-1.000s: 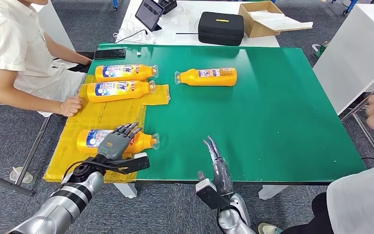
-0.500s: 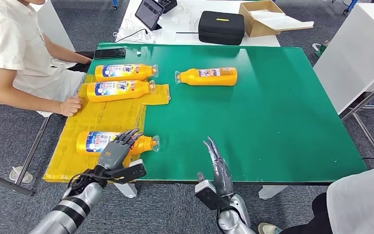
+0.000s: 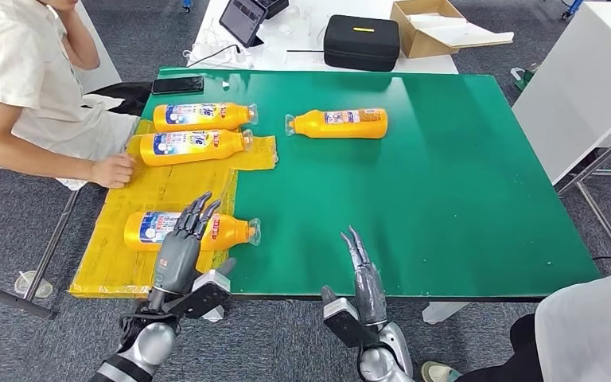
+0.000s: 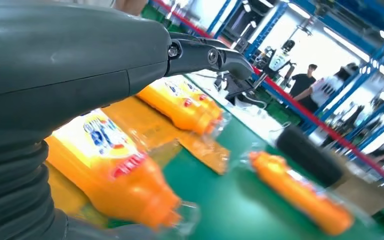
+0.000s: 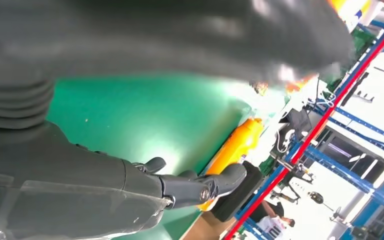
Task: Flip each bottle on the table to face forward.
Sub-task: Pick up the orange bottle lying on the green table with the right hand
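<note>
1. Head view: the lone bottle (image 3: 338, 124) lies on the far half of the green table, well ahead of the empty, straight-fingered right hand (image 3: 363, 270); the left hand (image 3: 181, 247), fingers apart, overlaps the near bottle (image 3: 191, 230).
2. Left wrist view: the near bottle (image 4: 115, 170) lies beside that hand.
3. Right wrist view: the lone bottle (image 5: 237, 142) lies beyond the fingers.

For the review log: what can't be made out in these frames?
- Head view: left hand covers the middle of the nearest bottle, hiding any contact.
- Right wrist view: right hand blocks most of the table; motion blur.
- Far bottle: label too small to read.
</note>
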`<state>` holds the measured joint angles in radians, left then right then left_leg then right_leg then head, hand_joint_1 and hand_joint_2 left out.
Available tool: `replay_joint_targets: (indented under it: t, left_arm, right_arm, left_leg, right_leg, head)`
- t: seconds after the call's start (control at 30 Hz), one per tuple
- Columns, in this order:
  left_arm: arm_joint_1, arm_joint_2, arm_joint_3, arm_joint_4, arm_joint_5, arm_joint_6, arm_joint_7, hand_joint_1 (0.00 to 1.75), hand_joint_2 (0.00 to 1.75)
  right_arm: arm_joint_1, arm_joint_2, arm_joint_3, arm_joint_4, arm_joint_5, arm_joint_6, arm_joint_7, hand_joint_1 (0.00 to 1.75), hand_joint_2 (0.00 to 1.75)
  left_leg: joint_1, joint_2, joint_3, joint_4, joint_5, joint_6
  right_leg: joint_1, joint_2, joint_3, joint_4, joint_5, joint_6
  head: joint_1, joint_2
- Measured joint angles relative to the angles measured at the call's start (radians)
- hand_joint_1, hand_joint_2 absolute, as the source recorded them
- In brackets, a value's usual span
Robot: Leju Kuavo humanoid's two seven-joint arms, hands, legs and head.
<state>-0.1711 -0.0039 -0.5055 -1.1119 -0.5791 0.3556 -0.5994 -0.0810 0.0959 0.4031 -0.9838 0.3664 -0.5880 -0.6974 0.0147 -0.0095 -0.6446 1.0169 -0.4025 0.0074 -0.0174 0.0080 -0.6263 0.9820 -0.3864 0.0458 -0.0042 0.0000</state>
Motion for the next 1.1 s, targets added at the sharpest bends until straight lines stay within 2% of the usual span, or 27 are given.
replay_joint_targets:
  t: [0.07,0.17,0.23,0.3,0.4,0.47,0.53,0.57,0.67,0.7,0.87,1.0,1.1]
  left_arm:
    - [0.030,-0.031,0.005,-0.047,0.098,-0.060,0.043,0.00,1.75]
    - [0.075,-0.088,0.009,-0.099,0.281,-0.176,0.126,0.00,1.75]
    - [0.097,-0.118,0.004,-0.111,0.367,-0.204,0.158,0.00,1.75]
    - [0.110,-0.135,-0.006,-0.113,0.428,-0.206,0.176,0.00,1.75]
    - [0.120,-0.147,-0.025,-0.113,0.507,-0.206,0.183,0.00,1.75]
    - [0.125,-0.151,-0.036,-0.113,0.546,-0.207,0.181,0.00,1.75]
    - [0.129,-0.154,-0.042,-0.113,0.574,-0.210,0.177,0.00,1.75]
    - [0.130,-0.155,-0.045,-0.113,0.583,-0.211,0.176,0.00,1.31]
    - [0.131,-0.157,-0.049,-0.113,0.619,-0.212,0.176,0.00,1.31]
    - [0.131,-0.159,-0.049,-0.113,0.638,-0.209,0.177,0.00,1.75]
    - [0.132,-0.165,-0.055,-0.123,0.717,-0.177,0.182,0.00,1.75]
    - [0.141,-0.163,-0.057,-0.137,0.752,-0.195,0.212,0.00,1.75]
    - [0.149,-0.160,-0.057,-0.146,0.757,-0.221,0.201,0.00,1.75]
  right_arm:
    - [0.010,-0.008,-0.015,-0.015,0.045,-0.018,0.002,0.00,1.75]
    - [0.024,-0.026,-0.057,-0.033,0.191,-0.072,0.036,0.00,1.75]
    - [0.030,-0.040,-0.094,-0.044,0.230,-0.065,0.051,0.00,1.75]
    - [0.037,-0.049,-0.139,-0.066,0.142,0.038,0.034,0.00,1.75]
    - [0.050,-0.049,-0.220,-0.133,-0.064,0.275,0.006,0.00,1.75]
    - [0.056,-0.048,-0.264,-0.173,-0.103,0.339,0.002,0.00,1.75]
    - [0.061,-0.044,-0.296,-0.203,-0.114,0.361,0.000,0.00,1.75]
    - [0.063,-0.041,-0.307,-0.215,-0.118,0.367,0.000,0.00,1.31]
    - [0.074,-0.031,-0.327,-0.250,-0.142,0.369,0.000,0.00,0.00]
    - [0.080,-0.025,-0.329,-0.266,-0.156,0.367,-0.001,0.00,0.00]
    - [0.113,0.003,-0.300,-0.336,-0.155,0.307,0.011,0.00,0.00]
    - [0.126,0.029,-0.260,-0.359,-0.060,0.200,0.117,0.00,1.75]
    - [0.126,0.034,-0.230,-0.365,-0.009,0.157,0.157,0.00,1.75]
  left_leg:
    - [0.000,0.000,0.000,0.000,0.000,0.000]
    - [-0.001,-0.001,-0.001,0.000,-0.001,0.001]
    - [-0.001,-0.001,-0.001,0.000,-0.001,0.001]
    - [-0.001,-0.001,-0.002,0.000,-0.001,0.001]
    - [-0.001,-0.001,-0.001,0.000,-0.001,0.001]
    - [0.000,0.000,-0.001,0.000,-0.001,0.001]
    - [0.000,0.000,-0.001,0.000,-0.001,0.001]
    - [0.000,0.000,-0.001,0.000,-0.001,0.001]
    - [0.000,0.000,-0.001,0.000,-0.001,0.001]
    - [0.000,0.000,-0.002,0.000,-0.001,0.001]
    - [0.000,0.000,-0.002,0.000,-0.001,0.001]
    - [0.000,0.000,-0.002,0.000,-0.001,0.001]
    - [0.000,0.000,-0.002,0.000,-0.001,0.001]
  right_leg:
    - [0.000,0.000,0.000,0.000,0.000,0.000]
    - [-0.001,0.000,0.000,0.000,0.000,0.000]
    - [-0.001,0.000,-0.001,0.000,0.000,0.001]
    - [-0.001,0.000,-0.001,0.000,0.000,0.001]
    - [-0.001,0.000,-0.001,0.000,0.000,0.001]
    - [0.000,0.000,-0.001,0.000,0.000,0.001]
    - [0.000,0.000,-0.001,0.000,0.000,0.001]
    - [0.000,0.000,-0.001,0.000,0.000,0.001]
    - [0.000,0.000,-0.001,0.000,0.000,0.001]
    - [0.000,0.000,-0.001,0.000,0.000,0.001]
    - [0.000,0.000,-0.001,0.000,0.000,0.001]
    - [0.000,0.000,-0.001,0.000,0.000,0.000]
    - [0.000,0.000,-0.001,0.000,0.000,0.000]
  head:
    - [0.000,0.000]
    - [0.000,0.000]
    - [0.000,0.000]
    - [0.000,0.000]
    - [0.000,0.000]
    - [0.000,0.000]
    - [0.000,0.000]
    - [0.000,0.000]
    - [0.000,0.000]
    - [0.000,0.000]
    - [0.000,0.000]
    - [0.000,0.000]
    - [0.000,0.000]
